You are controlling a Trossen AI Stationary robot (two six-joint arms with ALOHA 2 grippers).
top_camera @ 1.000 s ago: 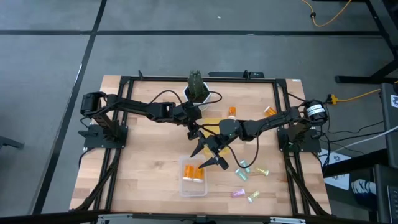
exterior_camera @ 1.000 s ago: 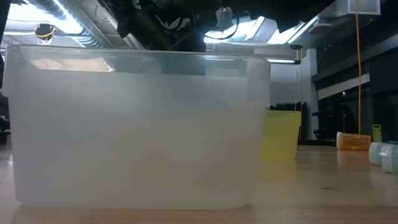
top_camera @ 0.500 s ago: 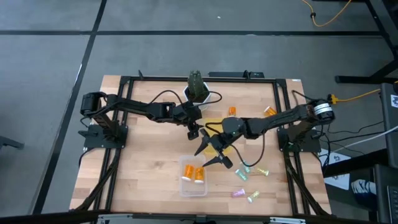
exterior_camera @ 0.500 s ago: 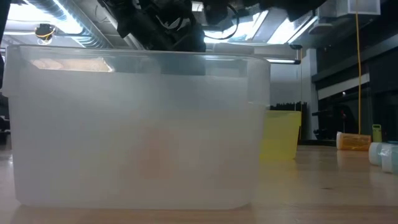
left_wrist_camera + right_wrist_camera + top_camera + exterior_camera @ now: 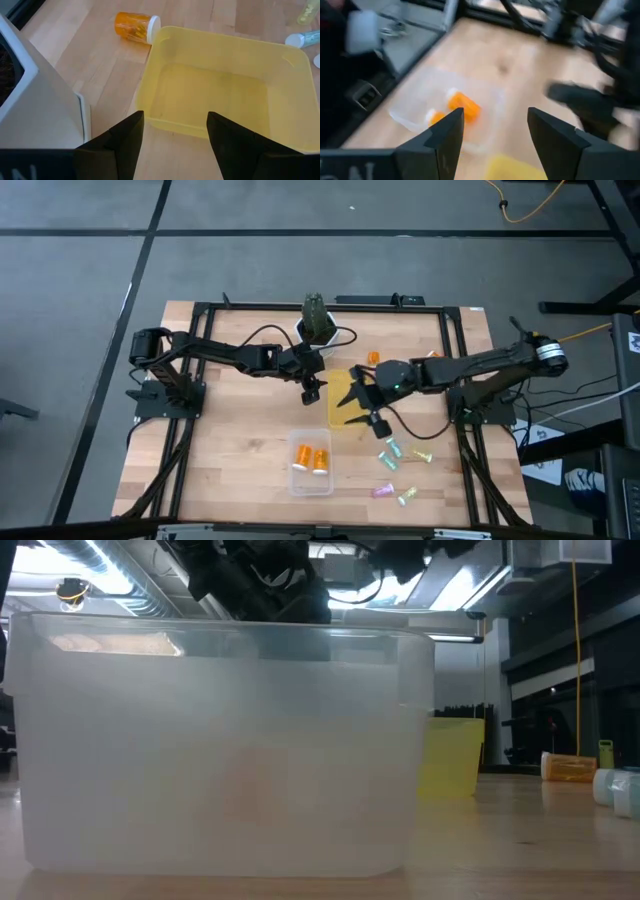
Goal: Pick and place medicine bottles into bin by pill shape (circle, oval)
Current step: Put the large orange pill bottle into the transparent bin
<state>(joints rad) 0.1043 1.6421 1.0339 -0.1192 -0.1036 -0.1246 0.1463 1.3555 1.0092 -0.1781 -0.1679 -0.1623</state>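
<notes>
With my right claw (image 5: 362, 408) spread and empty over the yellow bin (image 5: 345, 398), I should drop squarely over one loose green bottle (image 5: 389, 446) beside it.

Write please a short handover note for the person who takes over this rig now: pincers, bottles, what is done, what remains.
Left pincer: open, empty, at the yellow bin, near the plant pot.
Right pincer: open, empty, over the yellow bin's right edge.
Done: two orange bottles lie in the clear bin.
Left: yellow bin is empty; two orange bottles behind it, pale vials to the right of the clear bin, all loose on the table.
</notes>
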